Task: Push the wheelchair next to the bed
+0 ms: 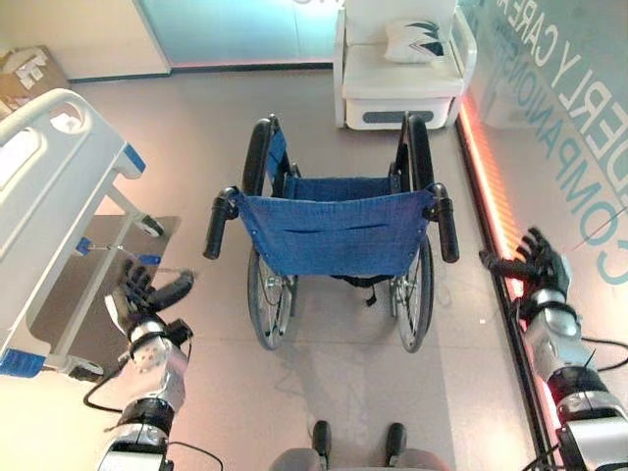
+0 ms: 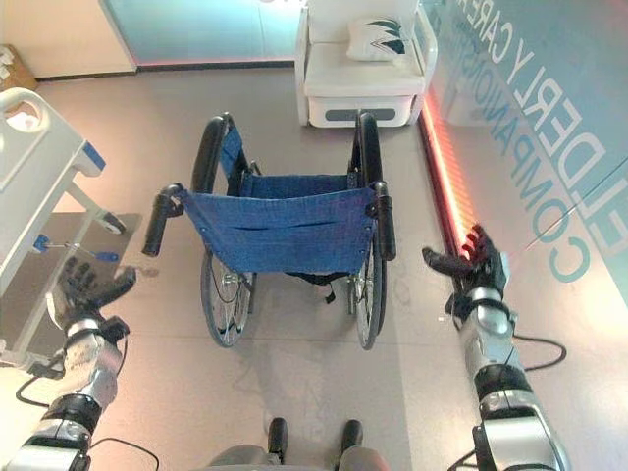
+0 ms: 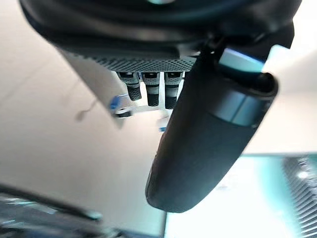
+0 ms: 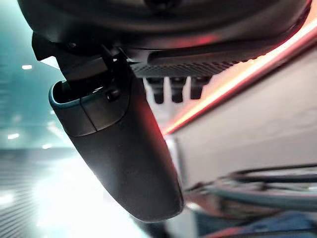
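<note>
Blue fabric-backed wheelchair with black push handles and spoked wheels stands mid-floor, centred, back toward the near side, seat facing far. Backrest cloth has a stitched pocket; black armrest pads run along both sides; the two big wheels rest on the grey-beige floor. Front part of the chair is hidden behind the backrest.

White hospital bed with blue corner fittings sits on the left, well apart from the wheelchair, cut off by the left edge; its open metal frame on casters shows beneath.

Left robot hand hangs near-left, between bed and wheelchair, below the left push handle and not touching it, fingers straight and relaxed, grasping nothing. Right robot hand is near-right, just beside the right push handle but apart from it, fingers spread and released.

Far centre-right: white armchair with a patterned white cushion, top cut off. Red-lit strip at the base of the right wall; wall lettering partly cut off.
</note>
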Tool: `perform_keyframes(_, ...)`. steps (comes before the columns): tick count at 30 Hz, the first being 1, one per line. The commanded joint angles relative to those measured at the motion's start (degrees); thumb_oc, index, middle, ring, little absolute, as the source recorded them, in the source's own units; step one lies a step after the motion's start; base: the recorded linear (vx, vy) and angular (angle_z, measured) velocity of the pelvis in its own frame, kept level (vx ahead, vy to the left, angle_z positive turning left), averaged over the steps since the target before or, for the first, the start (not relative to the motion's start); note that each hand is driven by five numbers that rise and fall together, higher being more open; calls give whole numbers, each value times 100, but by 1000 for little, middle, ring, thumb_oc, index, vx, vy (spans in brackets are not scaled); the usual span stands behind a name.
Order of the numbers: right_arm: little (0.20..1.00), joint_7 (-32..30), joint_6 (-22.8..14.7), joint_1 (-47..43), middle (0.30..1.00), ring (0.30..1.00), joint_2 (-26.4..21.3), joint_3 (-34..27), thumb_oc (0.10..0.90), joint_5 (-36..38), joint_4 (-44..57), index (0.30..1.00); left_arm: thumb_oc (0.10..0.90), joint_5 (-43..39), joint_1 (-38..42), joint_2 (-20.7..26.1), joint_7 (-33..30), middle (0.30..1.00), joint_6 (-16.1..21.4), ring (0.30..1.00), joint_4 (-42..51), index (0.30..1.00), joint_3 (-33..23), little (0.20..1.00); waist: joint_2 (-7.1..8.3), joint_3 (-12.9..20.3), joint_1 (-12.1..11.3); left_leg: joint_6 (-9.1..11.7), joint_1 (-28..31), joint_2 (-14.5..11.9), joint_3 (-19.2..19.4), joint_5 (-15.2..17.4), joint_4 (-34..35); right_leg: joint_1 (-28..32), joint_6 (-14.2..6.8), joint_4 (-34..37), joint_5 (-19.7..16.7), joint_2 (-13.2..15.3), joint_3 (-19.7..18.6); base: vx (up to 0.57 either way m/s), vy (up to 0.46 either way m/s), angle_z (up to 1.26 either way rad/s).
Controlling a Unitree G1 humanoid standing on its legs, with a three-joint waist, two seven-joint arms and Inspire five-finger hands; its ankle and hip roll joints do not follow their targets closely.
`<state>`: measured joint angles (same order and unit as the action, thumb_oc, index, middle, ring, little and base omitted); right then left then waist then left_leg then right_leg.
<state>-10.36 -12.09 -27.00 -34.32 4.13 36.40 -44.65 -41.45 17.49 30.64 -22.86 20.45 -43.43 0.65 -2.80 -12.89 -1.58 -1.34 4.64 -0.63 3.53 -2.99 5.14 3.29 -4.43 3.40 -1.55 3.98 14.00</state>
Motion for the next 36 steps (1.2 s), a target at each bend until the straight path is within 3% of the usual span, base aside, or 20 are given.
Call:
perform_keyframes(1, 900, -531, -578, -916, 900, 900, -568, 421, 800, -230, 840, 900, 800, 449, 928, 780, 124, 900, 726, 900, 624, 900, 48, 900, 188, 206, -6, -86, -231, 341, 69, 500, -394, -351, -57, -661, 276, 146, -243, -22, -12, 11)
perform_keyframes(9, 900, -798, -439, -1430, 900, 900, -791, 490, 800, -541, 1761, 900, 800, 363, 1650, 1159, 830, 900, 626, 900, 1479, 900, 260, 900, 235, 214, -79, -71, -265, 352, 5, 469, -335, -337, -92, -597, 262, 126, -211, -20, -22, 4)
perform_keyframes(13, 900, -1142, -369, -1304, 900, 900, -814, 413, 800, -1294, 2190, 900, 800, -245, 1568, 1019, 1540, 900, 442, 900, 2061, 900, 237, 900, 259, 227, -89, -88, -260, 352, -6, 480, -331, -309, -93, -568, 270, 105, -234, 0, 0, 0)
perform_keyframes(25, 900, -518, -115, -497, 900, 900, -365, 160, 800, -1249, 3275, 900, 800, 185, 842, 747, 2337, 900, 34, 900, 3153, 900, 190, 900, 317, 238, -93, -134, -211, 338, -31, 527, -346, -246, -86, -544, 309, 38, -293, 0, 0, 0)
perform_keyframes(28, 900, -295, -3, -259, 900, 900, -323, 157, 800, -1340, 3464, 900, 800, 510, 643, 824, 2366, 900, -218, 900, 3272, 900, 164, 900, 321, 246, -93, -140, -207, 329, -12, 527, -362, -242, -89, -554, 310, 29, -290, 0, 0, 0)
perform_keyframes(36, 900, -87, 108, 15, 900, 900, -385, 130, 800, -1425, 3842, 900, 800, 2181, 357, 1238, 1437, 900, -521, 900, 3131, 900, 34, 900, 331, 224, -90, -138, -244, 327, 6, 535, -438, -235, -93, -552, 310, 10, -298, 0, 0, 0)
